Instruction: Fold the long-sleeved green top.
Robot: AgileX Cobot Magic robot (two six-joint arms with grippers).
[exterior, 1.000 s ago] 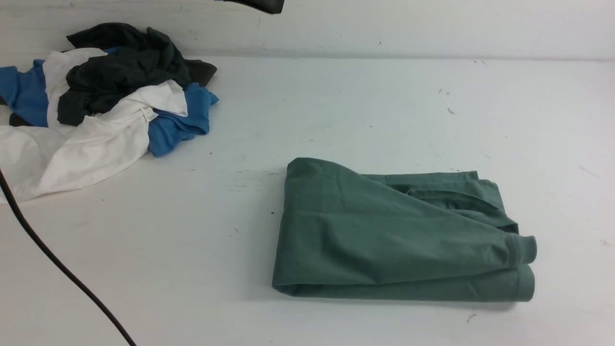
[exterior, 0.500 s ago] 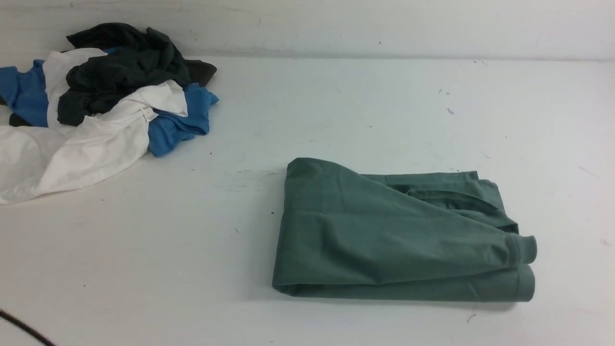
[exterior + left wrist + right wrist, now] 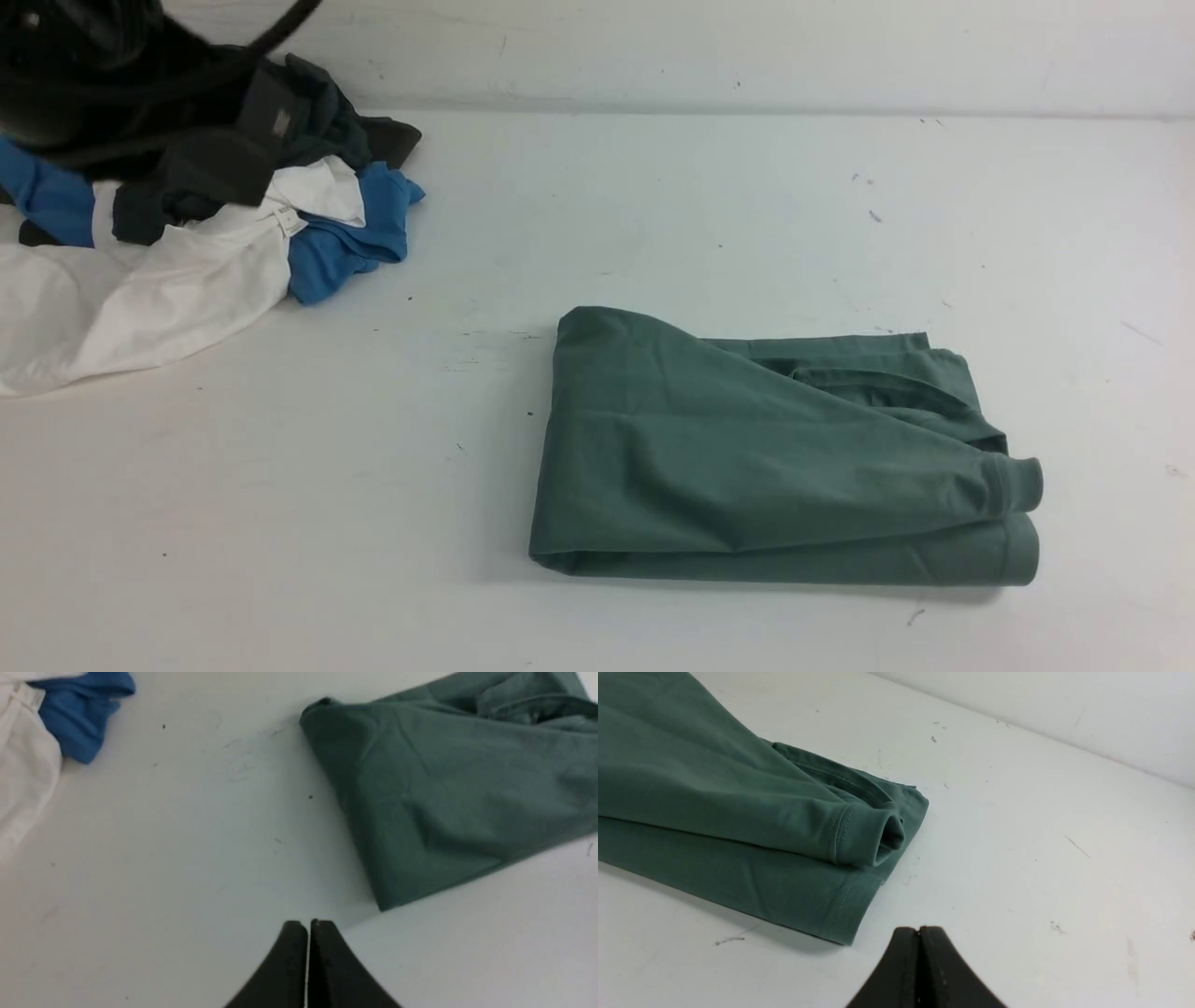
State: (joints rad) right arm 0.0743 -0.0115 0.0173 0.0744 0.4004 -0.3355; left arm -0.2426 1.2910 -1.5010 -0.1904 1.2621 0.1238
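The green long-sleeved top lies folded into a compact rectangle on the white table, right of centre, with two ribbed cuffs stacked at its right end. My left gripper is shut and empty, hovering over bare table just off a corner of the top. My right gripper is also shut and empty, over bare table near the top's cuff end. Neither touches the cloth. A dark, blurred part of my left arm crosses the upper left of the front view.
A heap of dark charcoal, white and blue garments sits at the table's back left, partly hidden by the arm. Its blue edge and white edge show in the left wrist view. A white wall bounds the table's far side.
The dark cable at the front view's lower left has gone from view. A blurred dark part of the left arm now covers the top of the garment heap. The green top has not moved.
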